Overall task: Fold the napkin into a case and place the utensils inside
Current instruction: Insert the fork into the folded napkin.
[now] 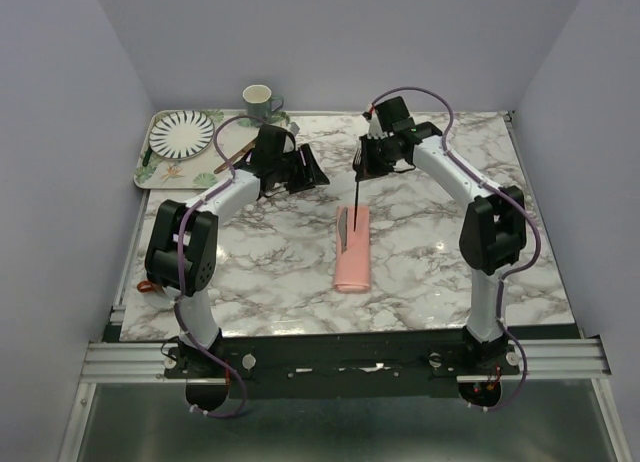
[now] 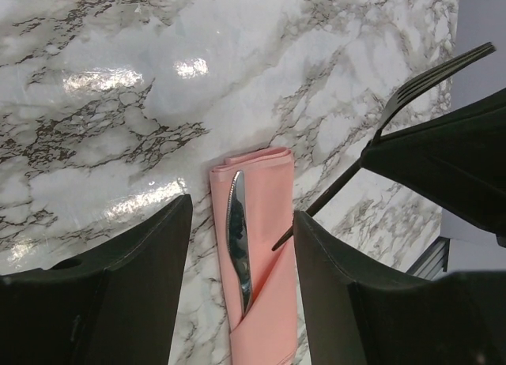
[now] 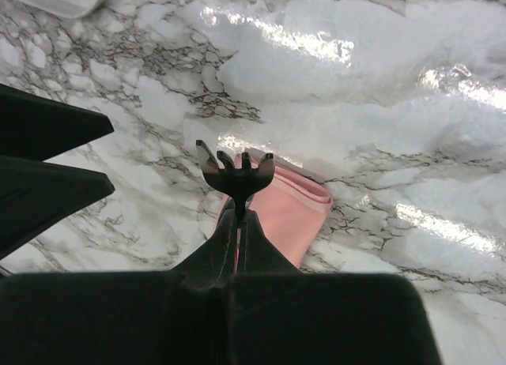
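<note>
On the marble bench point(image 1: 450, 282), the right arm's jaws pinch shut on the neck of the fork point(image 3: 237, 171), tines up, handle hanging over the far end of the pink case point(image 1: 352, 262) at mid-bench; the left arm's jaws hover wide apart and empty just to its left. With the knife point(image 2: 237, 238) already tucked in, the fork's handle could miss the pocket mouth, snag the lip and drag or unfold the unpinned cloth.

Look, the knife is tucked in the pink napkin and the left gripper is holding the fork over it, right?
Not quite: the right gripper holds the fork, not the left gripper, which is open. The knife is tucked in the pink napkin, with the fork over it. The right wrist view shows it.
</note>
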`<state>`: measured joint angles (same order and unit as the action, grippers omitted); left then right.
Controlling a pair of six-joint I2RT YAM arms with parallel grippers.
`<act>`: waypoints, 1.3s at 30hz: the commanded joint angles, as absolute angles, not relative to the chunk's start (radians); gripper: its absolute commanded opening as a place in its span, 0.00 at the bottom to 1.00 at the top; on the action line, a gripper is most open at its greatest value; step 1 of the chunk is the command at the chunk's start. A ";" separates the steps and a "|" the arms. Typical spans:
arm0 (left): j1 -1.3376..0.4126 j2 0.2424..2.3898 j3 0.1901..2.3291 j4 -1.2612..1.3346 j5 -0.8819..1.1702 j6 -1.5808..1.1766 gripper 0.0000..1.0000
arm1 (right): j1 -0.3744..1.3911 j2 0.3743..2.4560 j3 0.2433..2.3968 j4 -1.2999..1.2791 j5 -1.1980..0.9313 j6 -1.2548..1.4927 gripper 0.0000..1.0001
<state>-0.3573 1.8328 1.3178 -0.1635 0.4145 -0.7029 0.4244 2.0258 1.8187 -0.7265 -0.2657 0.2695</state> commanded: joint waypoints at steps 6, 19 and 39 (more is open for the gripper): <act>-0.339 1.805 1.296 -0.158 0.417 -0.687 0.63 | 0.429 2.092 1.890 -0.833 -0.265 0.287 0.00; -0.322 1.809 1.267 -0.147 0.436 -0.706 0.62 | 0.430 2.114 1.864 -0.871 -0.291 0.320 0.01; -0.321 1.807 1.220 -0.097 0.428 -0.779 0.61 | 0.433 2.088 1.726 -0.925 -0.371 0.333 0.01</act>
